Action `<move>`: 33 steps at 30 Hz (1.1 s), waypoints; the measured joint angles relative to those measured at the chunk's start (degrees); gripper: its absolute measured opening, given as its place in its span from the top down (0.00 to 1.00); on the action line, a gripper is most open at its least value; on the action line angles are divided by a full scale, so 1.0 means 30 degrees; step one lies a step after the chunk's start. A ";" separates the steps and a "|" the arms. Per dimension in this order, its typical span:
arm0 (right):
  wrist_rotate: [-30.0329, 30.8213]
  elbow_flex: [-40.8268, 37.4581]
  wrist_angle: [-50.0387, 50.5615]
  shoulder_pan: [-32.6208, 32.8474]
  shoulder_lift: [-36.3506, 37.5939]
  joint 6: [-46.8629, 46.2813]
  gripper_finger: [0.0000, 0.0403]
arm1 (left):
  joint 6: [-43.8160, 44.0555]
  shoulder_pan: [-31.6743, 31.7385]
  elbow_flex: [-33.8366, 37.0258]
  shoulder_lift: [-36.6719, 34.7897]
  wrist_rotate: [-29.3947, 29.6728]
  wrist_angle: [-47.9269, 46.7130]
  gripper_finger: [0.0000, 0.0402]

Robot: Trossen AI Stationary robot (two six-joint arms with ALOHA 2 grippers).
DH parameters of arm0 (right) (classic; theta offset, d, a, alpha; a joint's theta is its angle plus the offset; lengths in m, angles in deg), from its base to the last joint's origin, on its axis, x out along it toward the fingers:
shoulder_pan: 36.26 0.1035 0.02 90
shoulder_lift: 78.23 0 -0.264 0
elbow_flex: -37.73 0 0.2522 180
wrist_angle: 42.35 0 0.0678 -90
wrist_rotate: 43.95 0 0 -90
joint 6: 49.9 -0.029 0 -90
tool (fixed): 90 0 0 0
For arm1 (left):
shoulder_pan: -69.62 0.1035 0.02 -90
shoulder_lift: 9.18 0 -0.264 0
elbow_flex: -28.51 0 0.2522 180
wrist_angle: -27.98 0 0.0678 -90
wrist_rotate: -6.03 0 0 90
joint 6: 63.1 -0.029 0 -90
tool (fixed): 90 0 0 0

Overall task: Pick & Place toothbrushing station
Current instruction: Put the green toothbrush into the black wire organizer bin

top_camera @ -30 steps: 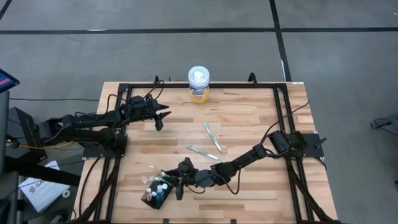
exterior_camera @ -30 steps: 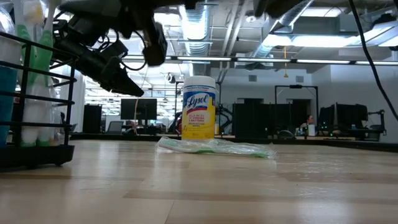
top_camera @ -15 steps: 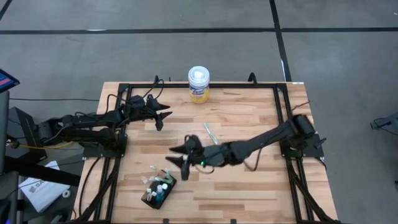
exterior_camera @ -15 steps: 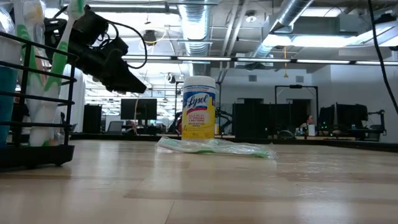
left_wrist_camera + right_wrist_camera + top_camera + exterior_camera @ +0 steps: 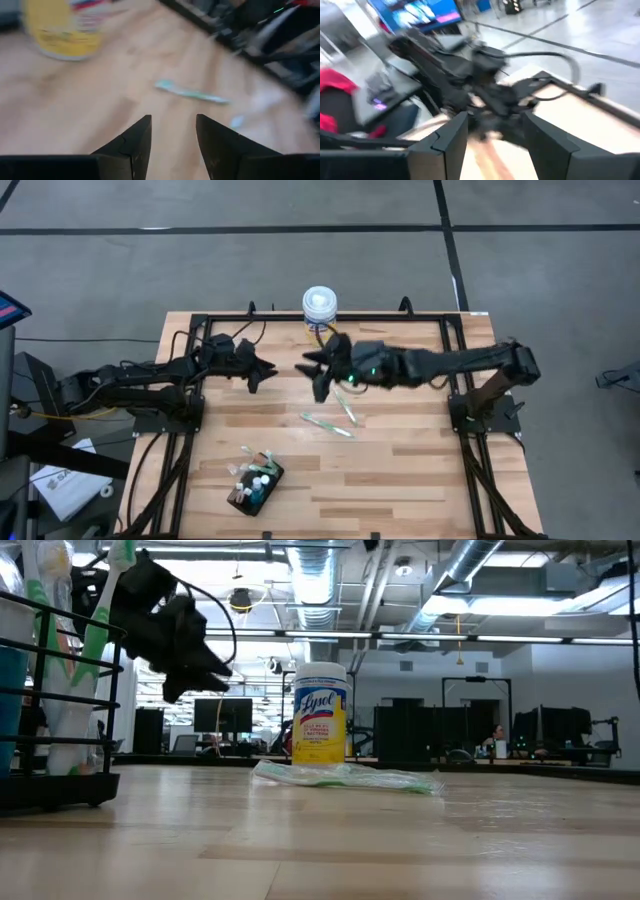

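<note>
The toothbrushing station (image 5: 255,488), a small black holder with brushes and small bottles in it, stands by its base on the table near the front left; in the low view the station (image 5: 50,690) is at the left edge. No gripper is near it. My right gripper (image 5: 312,370) hangs open high over the table's far middle, and the right wrist view shows the right gripper (image 5: 492,122) holding nothing. My left gripper (image 5: 262,370) hovers open at the far left, facing it; the left wrist view confirms the left gripper (image 5: 172,125) is open.
A yellow-labelled wipes canister (image 5: 320,308) stands at the far edge. Two wrapped toothbrushes (image 5: 345,402) (image 5: 327,425) lie mid-table. A black frame (image 5: 445,330) runs around the table. Bare wood lies at the front right.
My right gripper has come away from the station at the front left, risen high and swung toward the table's far middle. The station stays standing where it was. My left gripper has rolled about its own axis without shifting.
</note>
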 joint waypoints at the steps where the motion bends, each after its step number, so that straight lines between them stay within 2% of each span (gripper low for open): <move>1: -0.0279 0.0000 0.0622 -0.0357 0.0238 0.0418 0.55 | 0.0695 -0.0149 -0.0171 0.0021 -0.0498 0.0018 0.63; 4: -0.1648 0.0000 0.2072 -0.1722 0.0859 0.1367 0.55 | 0.1523 -0.0379 -0.0907 0.0142 -0.1155 -0.2776 0.62; 8: -0.5304 -0.0007 0.2918 -0.3776 0.1369 0.2902 0.54 | -0.0774 -0.0883 -0.2277 0.1363 -0.0347 -0.6042 0.62; 14: -1.1064 0.0000 0.2734 -0.6595 0.2042 0.4962 0.54 | -0.3363 -0.1652 -0.5542 0.4118 0.1009 -0.6454 0.63; 20: -1.5238 0.0000 0.2552 -0.8336 0.2042 0.6044 0.56 | -0.5486 -0.2316 -0.8464 0.7244 0.1405 -0.8225 0.64; 25: -1.6181 0.0000 0.2376 -0.8989 0.2042 0.6047 0.56 | -0.7612 -0.2884 -0.9189 0.9145 -0.0161 -0.9406 0.64; 33: -1.6263 -0.0007 0.0797 -0.9418 0.1928 0.5227 0.55 | -0.8932 -0.4578 -0.9189 0.9850 -0.2171 -0.9432 0.64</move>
